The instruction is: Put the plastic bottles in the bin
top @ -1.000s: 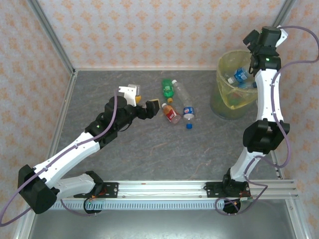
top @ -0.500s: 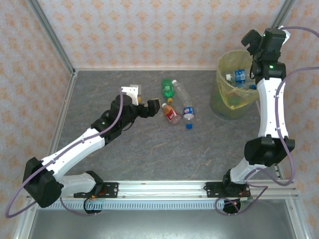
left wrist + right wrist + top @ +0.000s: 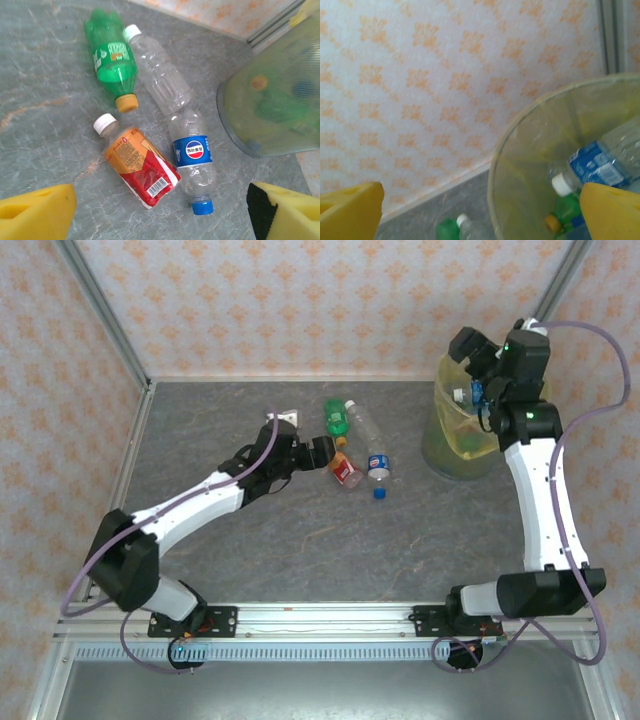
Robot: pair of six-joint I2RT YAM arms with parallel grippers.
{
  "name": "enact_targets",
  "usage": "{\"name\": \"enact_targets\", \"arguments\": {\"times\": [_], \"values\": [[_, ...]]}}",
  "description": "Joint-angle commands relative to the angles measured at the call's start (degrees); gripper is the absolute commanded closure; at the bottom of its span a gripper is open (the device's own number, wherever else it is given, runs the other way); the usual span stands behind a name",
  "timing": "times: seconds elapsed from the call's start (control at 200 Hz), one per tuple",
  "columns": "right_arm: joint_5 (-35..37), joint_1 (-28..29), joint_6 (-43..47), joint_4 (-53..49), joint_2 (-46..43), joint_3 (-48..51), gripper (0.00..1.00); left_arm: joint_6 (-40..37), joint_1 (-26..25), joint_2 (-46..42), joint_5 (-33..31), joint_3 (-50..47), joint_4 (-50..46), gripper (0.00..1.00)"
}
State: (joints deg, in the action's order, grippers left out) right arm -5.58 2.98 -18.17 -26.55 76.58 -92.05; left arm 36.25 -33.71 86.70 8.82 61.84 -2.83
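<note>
Bin (image 3: 445, 455): one.
Plastic bottles lying left of bin, on table (image 3: 300, 550): four.
- green bottle (image 3: 112, 62), orange cap: one
- clear bare bottle (image 3: 160, 75), white cap: one
- orange-red label bottle (image 3: 137, 167), white cap: one
- blue-label bottle (image 3: 194, 160): one

Blue cap (image 3: 202, 206): one (at last bottle's mouth; screwed on or loose, cannot tell).
Inside bin: at least two, one binned blue-label bottle (image 3: 600, 162) and one binned green bottle (image 3: 567, 207); anything deeper too blurred to count.

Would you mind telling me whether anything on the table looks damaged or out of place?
The red-label bottle on the table looks squashed, its label creased. A blue cap sits at the end of the blue-label bottle; whether it is screwed on or loose, I cannot tell.
</note>
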Motion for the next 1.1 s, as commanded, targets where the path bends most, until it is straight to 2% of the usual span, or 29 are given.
{"name": "enact_targets", "arguments": {"times": [0.0, 0.14, 0.511, 1.096], "values": [[0.79, 3.08, 0.84, 1.83, -3.62, 3.31, 0.00, 4.69, -0.47, 4.21, 1.95, 4.34, -4.72, 0.10], [0.25, 5.08, 2.08, 1.58, -6.26, 6.60, 0.00, 6.34, -1.44, 10.80, -0.17, 10.36, -10.09, 0.12], [-0.04, 5.19, 4.55, 3.23, -11.43, 14.16, 0.00, 11.68, -2.35, 25.88, 0.02, 23.71, -19.82, 0.15], [-1.99, 5.18, 6.69, 4.37, -11.39, 14.70, 0.00, 15.82, -3.07, 36.68, 2.90, 30.72, -21.60, 0.16]]}}
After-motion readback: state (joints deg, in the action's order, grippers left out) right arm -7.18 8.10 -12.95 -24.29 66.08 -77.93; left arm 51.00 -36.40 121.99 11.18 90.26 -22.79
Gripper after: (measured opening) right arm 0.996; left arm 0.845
